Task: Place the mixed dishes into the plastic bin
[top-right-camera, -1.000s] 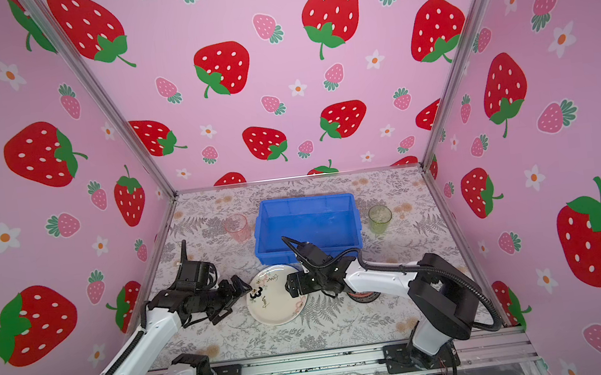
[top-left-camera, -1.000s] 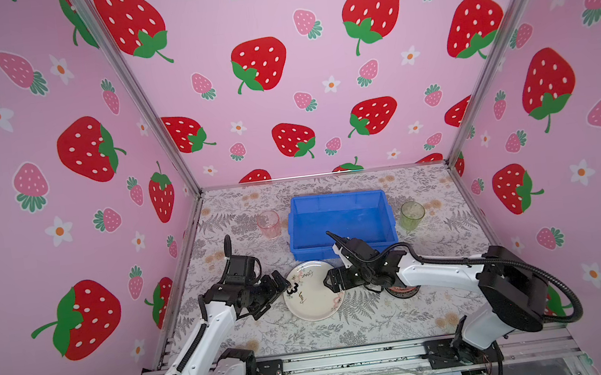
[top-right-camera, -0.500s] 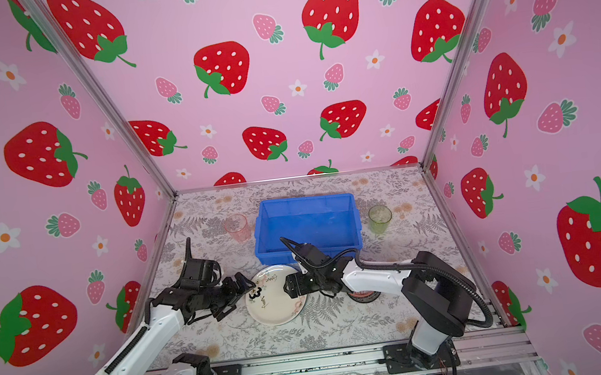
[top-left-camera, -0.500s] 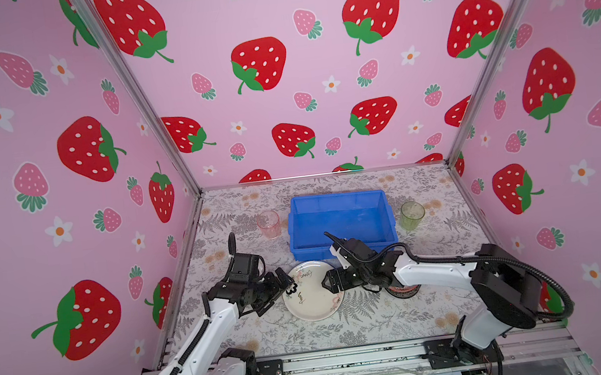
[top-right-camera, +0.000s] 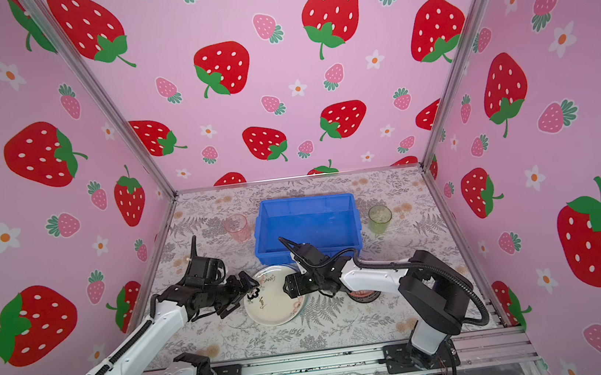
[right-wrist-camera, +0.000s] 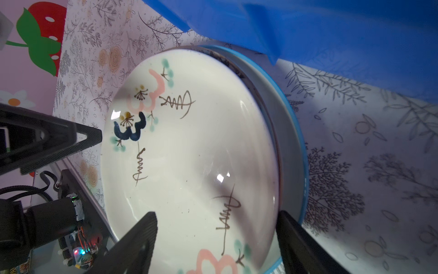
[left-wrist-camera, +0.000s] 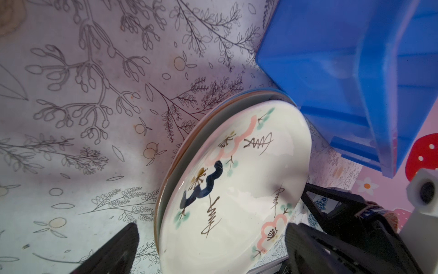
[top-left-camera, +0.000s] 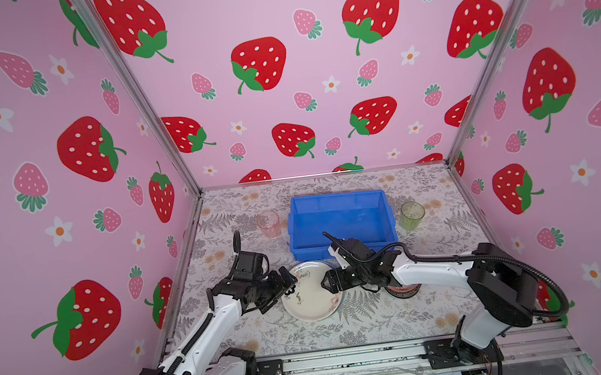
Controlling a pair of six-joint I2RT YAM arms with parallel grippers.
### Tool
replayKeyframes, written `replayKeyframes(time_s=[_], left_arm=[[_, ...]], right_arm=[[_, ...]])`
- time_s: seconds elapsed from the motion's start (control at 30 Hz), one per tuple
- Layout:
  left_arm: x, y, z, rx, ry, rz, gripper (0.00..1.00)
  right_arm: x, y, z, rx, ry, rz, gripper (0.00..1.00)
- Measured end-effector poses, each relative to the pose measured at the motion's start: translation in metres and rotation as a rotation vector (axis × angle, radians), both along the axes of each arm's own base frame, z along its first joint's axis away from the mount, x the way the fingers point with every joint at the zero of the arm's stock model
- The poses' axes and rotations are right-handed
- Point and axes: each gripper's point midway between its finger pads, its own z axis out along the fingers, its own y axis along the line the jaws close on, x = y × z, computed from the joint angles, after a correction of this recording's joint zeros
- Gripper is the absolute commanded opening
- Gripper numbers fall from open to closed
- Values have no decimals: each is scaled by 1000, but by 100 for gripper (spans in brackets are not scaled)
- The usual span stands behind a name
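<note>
Right wrist, glossy round plate [right-wrist-camera: 189, 154], smooth blue bin [right-wrist-camera: 331, 28]

plates [top-left-camera: 311, 295] frt of bin [top-left-camera: 338, 222], cup L [top-left-camera: 268, 224], cup R [top-left-camera: 412, 215]

Bin [top-left-camera: 337, 201]: floor bare, open from above, only low walls to clear. Plate stack [top-left-camera: 310, 302] sits tight against its near wall, so there is no passage between them. Left arm [top-left-camera: 224, 312] and right arm [top-left-camera: 427, 270] flank the stack, jaws spread at its rim. Right arm also overhangs a bowl [top-left-camera: 403, 292]. Pink tumbler [top-left-camera: 268, 224] just beside the bin's left wall. Green tumbler [top-left-camera: 412, 215] near the right wall, with a wider gap. Desk [top-left-camera: 308, 335] is free along the near edge and behind the bin.
</note>
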Motion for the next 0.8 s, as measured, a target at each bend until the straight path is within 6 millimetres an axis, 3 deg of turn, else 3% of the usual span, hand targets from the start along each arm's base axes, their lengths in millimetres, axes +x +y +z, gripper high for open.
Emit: replayKeyframes(time_s=[0.53, 0.8], left_arm=[[0, -2, 3, -7, -12, 0, 97], [-4, 0, -6, 3, -13, 6, 97]], right_arm=[[-2, 3, 2, 6, 7, 10, 78], [-6, 6, 1, 15, 20, 28, 78]])
